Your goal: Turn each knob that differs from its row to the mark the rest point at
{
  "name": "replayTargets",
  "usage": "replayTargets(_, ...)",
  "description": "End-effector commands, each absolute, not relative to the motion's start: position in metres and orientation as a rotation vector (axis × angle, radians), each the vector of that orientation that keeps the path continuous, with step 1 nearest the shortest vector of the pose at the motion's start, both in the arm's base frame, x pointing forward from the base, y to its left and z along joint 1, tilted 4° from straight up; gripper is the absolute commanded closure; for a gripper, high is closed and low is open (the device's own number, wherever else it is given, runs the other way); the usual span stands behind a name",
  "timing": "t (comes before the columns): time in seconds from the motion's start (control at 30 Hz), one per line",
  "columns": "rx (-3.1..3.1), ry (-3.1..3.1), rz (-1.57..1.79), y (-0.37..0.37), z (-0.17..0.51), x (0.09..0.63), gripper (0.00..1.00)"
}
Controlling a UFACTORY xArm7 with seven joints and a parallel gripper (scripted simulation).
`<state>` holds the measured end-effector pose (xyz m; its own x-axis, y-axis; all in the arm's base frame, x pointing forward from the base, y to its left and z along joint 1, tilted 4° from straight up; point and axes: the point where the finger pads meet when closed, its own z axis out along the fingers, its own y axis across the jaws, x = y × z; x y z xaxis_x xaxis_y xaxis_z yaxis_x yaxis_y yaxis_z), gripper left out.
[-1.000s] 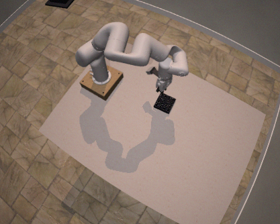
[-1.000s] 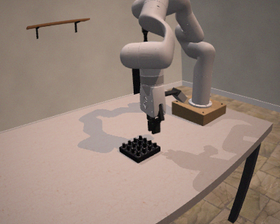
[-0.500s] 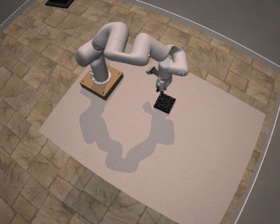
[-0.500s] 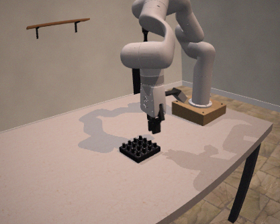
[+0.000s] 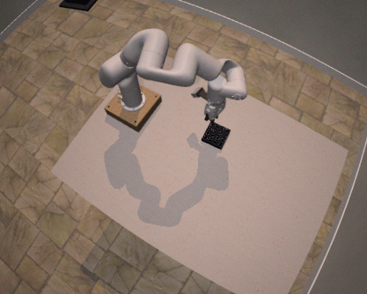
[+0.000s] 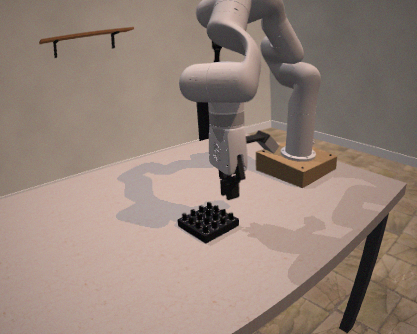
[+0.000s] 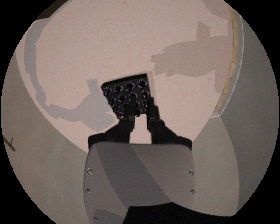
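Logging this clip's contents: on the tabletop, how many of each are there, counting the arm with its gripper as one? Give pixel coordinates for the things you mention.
Arm (image 5: 185, 64) (image 6: 232, 81): 1
Wooden base block (image 5: 111, 113) (image 6: 280, 172): 1
Knob box (image 5: 223, 146) (image 6: 191, 232) (image 7: 125, 81), knobs included: 1
Total: 3

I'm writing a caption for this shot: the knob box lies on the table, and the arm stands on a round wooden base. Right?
Not round: the exterior view shows a square-cornered wooden base under the arm.
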<state>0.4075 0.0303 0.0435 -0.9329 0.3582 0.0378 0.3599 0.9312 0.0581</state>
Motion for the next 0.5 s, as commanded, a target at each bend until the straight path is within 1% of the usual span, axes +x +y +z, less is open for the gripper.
replayTargets(0.0,-0.57,-3.064,-0.1,0.0303,0.0447,0.4086,0.81)
replayTargets(0.47,-0.57,-3.064,-0.101,0.0306,0.0407,0.4085,0.81)
